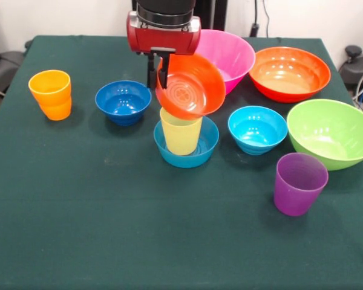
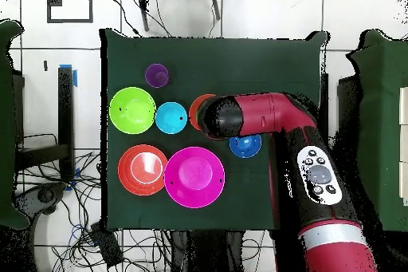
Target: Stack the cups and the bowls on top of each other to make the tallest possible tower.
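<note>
Front view. Gripper [image 1: 158,71] at upper middle of the frame, fingers closed on the rim of the small red bowl [image 1: 190,86]. Bowl held tilted, its inside turned toward the camera, just above the yellow cup [image 1: 181,133]; contact between bowl and cup not clear from here. Yellow cup upright inside the mid-blue bowl [image 1: 187,151], at centre of the frame. Dark blue bowl [image 1: 123,101] left of centre, orange cup [image 1: 51,94] further left, near the table's left side. Cyan bowl [image 1: 258,129] right of centre, purple cup [image 1: 299,183] at lower right, standing upright. Pink bowl [image 1: 233,54] behind the held bowl at upper middle, large red bowl [image 1: 289,73] at upper right, green bowl [image 1: 331,133] at right edge. All on the green table [image 1: 109,229].

Overhead view. Arm [image 2: 271,117] reaching from lower right to the centre, covering the tower and the gripper. Only an edge of the small red bowl [image 2: 196,111] visible left of the arm's head. Cyan bowl [image 2: 170,117] just beside it, green bowl [image 2: 132,109] further left, purple cup [image 2: 156,75] above them. Large red bowl [image 2: 143,169] and pink bowl [image 2: 194,177] at lower left, close together, perhaps touching. Dark blue bowl [image 2: 245,145] partly under the arm.
</note>
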### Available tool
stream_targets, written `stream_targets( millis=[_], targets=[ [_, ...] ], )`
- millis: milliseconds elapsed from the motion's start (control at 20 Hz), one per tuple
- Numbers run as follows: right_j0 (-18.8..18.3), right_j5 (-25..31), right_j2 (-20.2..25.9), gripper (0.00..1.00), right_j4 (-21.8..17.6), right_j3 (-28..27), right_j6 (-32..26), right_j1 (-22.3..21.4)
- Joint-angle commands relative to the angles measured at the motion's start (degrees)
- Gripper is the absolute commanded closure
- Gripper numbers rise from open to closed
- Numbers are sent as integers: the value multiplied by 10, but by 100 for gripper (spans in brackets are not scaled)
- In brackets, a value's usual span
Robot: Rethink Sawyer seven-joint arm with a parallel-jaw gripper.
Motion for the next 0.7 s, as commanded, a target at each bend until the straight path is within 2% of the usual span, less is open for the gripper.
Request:
stream_targets(
  millis=[50, 300, 700],
  targets=[
    [18, -69, -9, 100, -31, -15, 43, 48],
    [16, -77, -9, 100, -23, -12, 36, 47],
    [12, -60, -7, 100, -14, -23, 18, 57]
  ],
)
